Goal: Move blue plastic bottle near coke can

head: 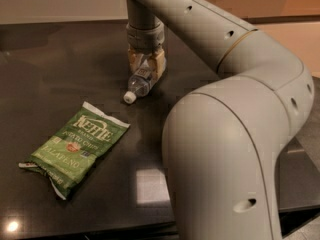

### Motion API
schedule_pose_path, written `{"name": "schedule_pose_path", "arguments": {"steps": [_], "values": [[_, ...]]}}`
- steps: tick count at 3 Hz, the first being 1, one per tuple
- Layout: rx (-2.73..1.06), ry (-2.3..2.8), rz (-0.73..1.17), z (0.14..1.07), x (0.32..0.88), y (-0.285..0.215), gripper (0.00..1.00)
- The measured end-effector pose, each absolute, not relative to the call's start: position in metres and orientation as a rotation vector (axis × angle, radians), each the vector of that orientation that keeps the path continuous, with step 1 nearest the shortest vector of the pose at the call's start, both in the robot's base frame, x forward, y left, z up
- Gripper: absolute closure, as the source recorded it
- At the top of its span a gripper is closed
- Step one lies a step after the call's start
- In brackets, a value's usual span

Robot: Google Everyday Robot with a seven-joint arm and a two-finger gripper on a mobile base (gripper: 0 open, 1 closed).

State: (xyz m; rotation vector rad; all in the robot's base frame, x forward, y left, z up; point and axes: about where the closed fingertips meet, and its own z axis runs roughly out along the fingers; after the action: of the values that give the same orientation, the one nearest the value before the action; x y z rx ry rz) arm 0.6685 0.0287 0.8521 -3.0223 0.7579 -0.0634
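The blue plastic bottle [141, 83] lies on its side on the dark table [50, 59], its white cap pointing to the front left. My gripper [146, 64] comes down from above at the back middle. Its tan fingers [132, 60] sit on either side of the bottle's body and are closing on it. The bottle still rests on the table. The coke can is hidden; my arm's large elbow [225, 154] covers the right side of the table.
A green Kettle jalapeño chip bag [75, 146] lies flat at the front left. The table's front edge runs along the bottom, and a pale wall stands behind the table.
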Motion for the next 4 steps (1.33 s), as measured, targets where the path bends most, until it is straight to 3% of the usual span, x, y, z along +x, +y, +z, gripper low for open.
{"name": "schedule_pose_path", "arguments": {"steps": [1,2,4], "values": [[-2.993,0.77,-0.054,0.865,0.661,0.017,0.87],[-2.959,0.83,-0.036,0.876,0.649,-0.004,1.0],[-2.93,0.991,0.046,0.884,0.597,-0.046,1.0]]}}
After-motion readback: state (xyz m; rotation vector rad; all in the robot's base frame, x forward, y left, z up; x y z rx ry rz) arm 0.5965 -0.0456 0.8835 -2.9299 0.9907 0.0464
